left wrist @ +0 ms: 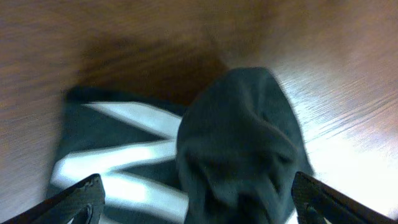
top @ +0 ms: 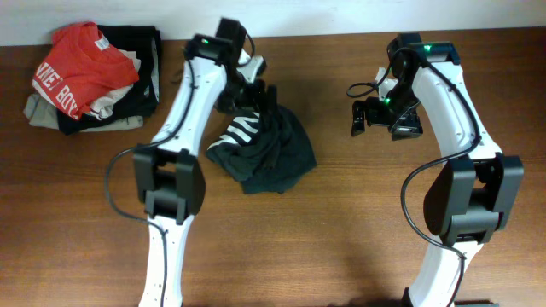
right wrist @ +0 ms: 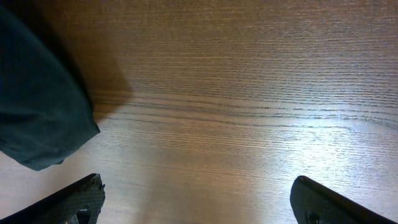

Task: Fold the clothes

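Note:
The dark navy-teal T-shirt (top: 271,152) lies crumpled on the wooden table near the middle, with white lettering showing on its left part. My left gripper (top: 256,98) hangs over the shirt's far edge. In the left wrist view its fingers (left wrist: 199,184) are spread wide, with a raised bunch of dark cloth (left wrist: 239,137) and the white print between them, and they are not closed on it. My right gripper (top: 380,119) is open and empty over bare wood to the right of the shirt. The right wrist view (right wrist: 199,184) shows a shirt edge (right wrist: 37,106) at its left.
A pile of other clothes sits at the table's back left corner, with a red shirt with white letters (top: 81,72) on top of a black garment (top: 136,60). The white wall runs along the table's far edge.

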`<state>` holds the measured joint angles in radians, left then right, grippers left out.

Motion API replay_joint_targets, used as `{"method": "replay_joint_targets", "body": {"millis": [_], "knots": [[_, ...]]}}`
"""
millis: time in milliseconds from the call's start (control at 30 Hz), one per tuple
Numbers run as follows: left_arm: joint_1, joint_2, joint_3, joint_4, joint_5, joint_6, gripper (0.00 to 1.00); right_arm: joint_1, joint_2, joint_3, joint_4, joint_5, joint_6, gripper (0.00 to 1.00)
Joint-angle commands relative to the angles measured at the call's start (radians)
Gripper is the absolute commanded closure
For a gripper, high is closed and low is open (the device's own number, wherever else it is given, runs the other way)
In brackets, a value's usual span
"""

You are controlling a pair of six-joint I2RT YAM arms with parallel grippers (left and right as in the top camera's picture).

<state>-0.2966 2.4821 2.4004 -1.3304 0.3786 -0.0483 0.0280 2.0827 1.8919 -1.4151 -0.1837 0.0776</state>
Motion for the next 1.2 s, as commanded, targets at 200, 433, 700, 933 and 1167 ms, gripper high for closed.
{"method": "replay_joint_targets", "body": {"millis": [200, 433, 700, 933, 1167], "knots": [[-0.025, 0.053, -0.014, -0.013, 0.123, 0.078, 0.38, 0.005, 0.006, -0.005, -0.01, 0.008, -0.002, 0.01], [-0.032, 0.025, 0.024, -0.061, 0.123, 0.088, 0.42, 0.005, 0.006, -0.005, -0.009, 0.009, -0.002, 0.01], [-0.039, -0.009, 0.024, -0.158, 0.127, 0.089, 0.75, 0.005, 0.006, -0.005, -0.008, 0.009, -0.002, 0.01], [-0.091, -0.063, 0.023, -0.279, 0.126, 0.088, 0.67, 0.005, 0.006, -0.005, -0.007, 0.009, -0.003, 0.01], [-0.155, -0.061, -0.036, -0.358, 0.122, 0.087, 0.52, 0.005, 0.006, -0.005, 0.001, 0.009, -0.003, 0.01]]}}
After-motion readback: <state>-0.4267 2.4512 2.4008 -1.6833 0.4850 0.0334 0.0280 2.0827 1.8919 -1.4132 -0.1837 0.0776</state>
